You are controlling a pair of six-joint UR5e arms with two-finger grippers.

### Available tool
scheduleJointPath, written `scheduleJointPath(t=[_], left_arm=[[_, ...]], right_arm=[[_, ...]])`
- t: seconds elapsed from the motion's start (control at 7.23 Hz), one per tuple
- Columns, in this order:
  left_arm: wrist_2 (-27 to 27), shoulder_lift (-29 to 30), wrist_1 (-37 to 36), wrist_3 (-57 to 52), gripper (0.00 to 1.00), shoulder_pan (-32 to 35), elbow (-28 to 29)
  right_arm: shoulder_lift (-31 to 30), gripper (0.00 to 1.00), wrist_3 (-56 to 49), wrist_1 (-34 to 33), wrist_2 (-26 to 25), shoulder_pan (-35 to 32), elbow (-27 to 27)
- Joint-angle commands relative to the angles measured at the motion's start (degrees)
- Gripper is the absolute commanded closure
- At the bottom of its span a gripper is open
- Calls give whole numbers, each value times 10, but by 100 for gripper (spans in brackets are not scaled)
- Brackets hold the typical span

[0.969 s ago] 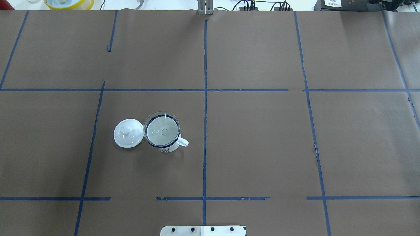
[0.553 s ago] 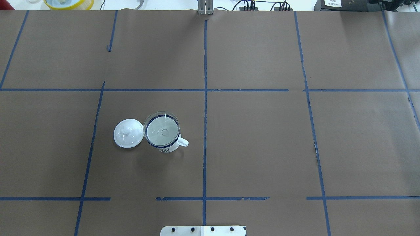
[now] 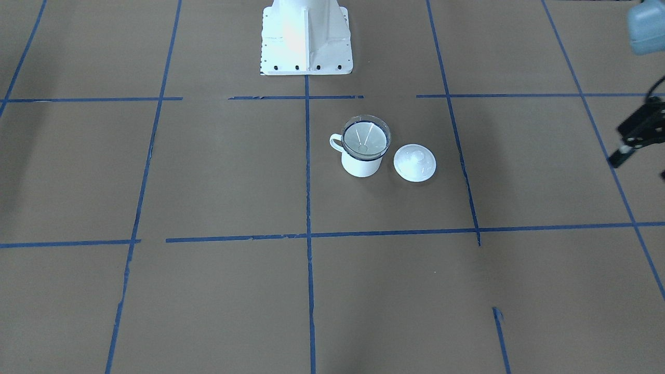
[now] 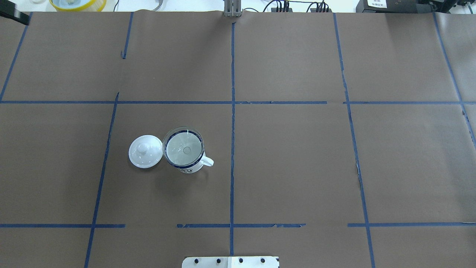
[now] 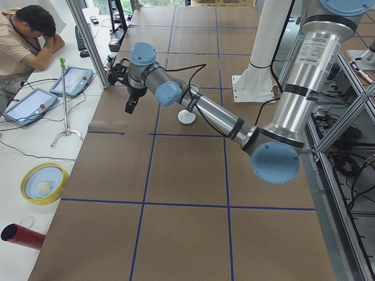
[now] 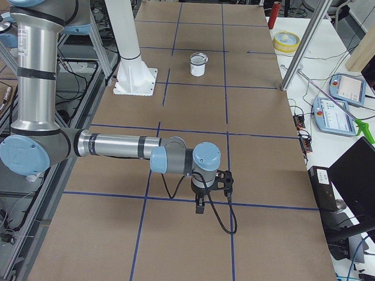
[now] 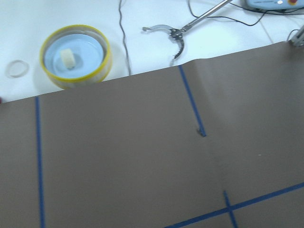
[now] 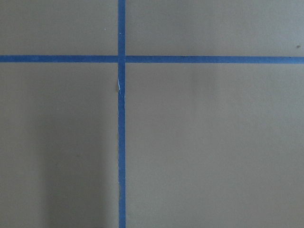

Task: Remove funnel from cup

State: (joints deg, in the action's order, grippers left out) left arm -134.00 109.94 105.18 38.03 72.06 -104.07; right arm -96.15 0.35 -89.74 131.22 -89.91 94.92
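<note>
Left of the middle tape line on the brown-papered counter point(image 4: 297, 167), the cup point(image 4: 187, 168) stands upright with its loop handle turned toward the robot's right. The funnel point(image 4: 183, 150) sits in its mouth: the clear cone fills the dark blue rim and the spout points down inside. Just beside the cup, on the robot's left, a white domed lid point(image 4: 145, 151) lies knob up; whether the two touch cannot be told. Nothing grips the funnel or the cup. The left tool point(image 5: 130, 106) hangs over the far left part of the counter, well apart from the cup, and its wrist camera looks down on a yellow-rimmed dish point(image 7: 76, 56) beyond the paper's edge. Its jaws are wide open. The right tool point(image 6: 200, 206) hangs low near a tape crossing toward the counter's right end, also well apart from the cup. It shows only from the side, but its jaws are wide open.
</note>
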Motion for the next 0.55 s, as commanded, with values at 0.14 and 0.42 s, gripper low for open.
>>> scheduleJointPath(t=[0.14, 0.42], left_arm=[[65, 146, -142, 284, 0, -184, -5], [142, 227, -243, 375, 0, -282, 5]], right_arm=[[0, 0, 0, 0, 0, 0, 0], [0, 0, 0, 0, 0, 0, 0]])
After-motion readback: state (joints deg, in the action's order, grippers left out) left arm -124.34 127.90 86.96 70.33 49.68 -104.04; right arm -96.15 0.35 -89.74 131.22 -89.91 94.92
